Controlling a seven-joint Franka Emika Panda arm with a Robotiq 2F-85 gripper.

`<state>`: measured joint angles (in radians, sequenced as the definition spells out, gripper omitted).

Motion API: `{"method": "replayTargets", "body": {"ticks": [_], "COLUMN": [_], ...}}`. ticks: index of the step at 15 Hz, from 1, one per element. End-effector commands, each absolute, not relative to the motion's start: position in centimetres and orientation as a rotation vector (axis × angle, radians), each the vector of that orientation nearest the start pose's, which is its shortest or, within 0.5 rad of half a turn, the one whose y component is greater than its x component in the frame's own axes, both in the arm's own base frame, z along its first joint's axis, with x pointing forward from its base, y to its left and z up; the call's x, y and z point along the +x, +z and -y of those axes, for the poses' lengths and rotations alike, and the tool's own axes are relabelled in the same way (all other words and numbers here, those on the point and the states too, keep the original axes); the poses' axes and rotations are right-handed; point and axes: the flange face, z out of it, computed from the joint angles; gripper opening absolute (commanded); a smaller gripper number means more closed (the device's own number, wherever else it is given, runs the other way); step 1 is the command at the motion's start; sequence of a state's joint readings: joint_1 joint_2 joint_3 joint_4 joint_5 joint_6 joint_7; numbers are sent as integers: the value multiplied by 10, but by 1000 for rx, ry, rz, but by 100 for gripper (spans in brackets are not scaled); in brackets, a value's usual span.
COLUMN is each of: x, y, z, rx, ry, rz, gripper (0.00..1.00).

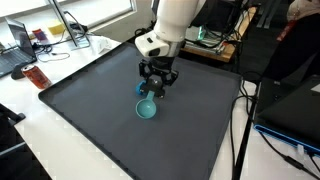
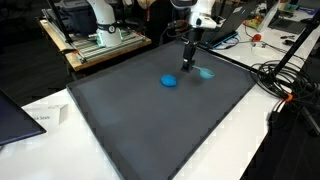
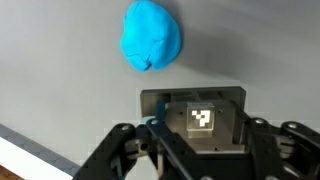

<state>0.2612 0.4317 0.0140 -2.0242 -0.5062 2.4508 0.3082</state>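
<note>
My gripper [image 3: 198,128] comes in from the bottom of the wrist view. Its jaws are closed against the two sides of a grey square block [image 3: 190,100] with a white marker on top. Just beyond the block a bright blue lump [image 3: 150,36] lies on the dark mat. In an exterior view the gripper [image 1: 157,84] hangs just above the mat with the blue lump [image 1: 141,89] next to it and a teal scoop [image 1: 147,109] in front. In an exterior view the gripper [image 2: 187,66] stands between the blue lump [image 2: 170,81] and the teal scoop [image 2: 205,72].
The dark grey mat [image 1: 110,130] covers most of a white table. A laptop [image 1: 22,45] and clutter sit at one end. Cables [image 2: 285,80] and a black stand lie beside the mat. My own arm's base [image 2: 100,25] stands behind it.
</note>
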Motion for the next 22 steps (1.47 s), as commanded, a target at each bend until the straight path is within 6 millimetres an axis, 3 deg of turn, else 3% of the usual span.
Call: {"method": "replayTargets", "body": {"ticks": [1, 8, 22], "x": [590, 615, 667], "y": [229, 239, 278], "z": [-164, -154, -101], "rx": [-3399, -3342, -3157], "ry": [-184, -61, 109], "rz": [593, 360, 9], "gripper": [35, 35, 35]}}
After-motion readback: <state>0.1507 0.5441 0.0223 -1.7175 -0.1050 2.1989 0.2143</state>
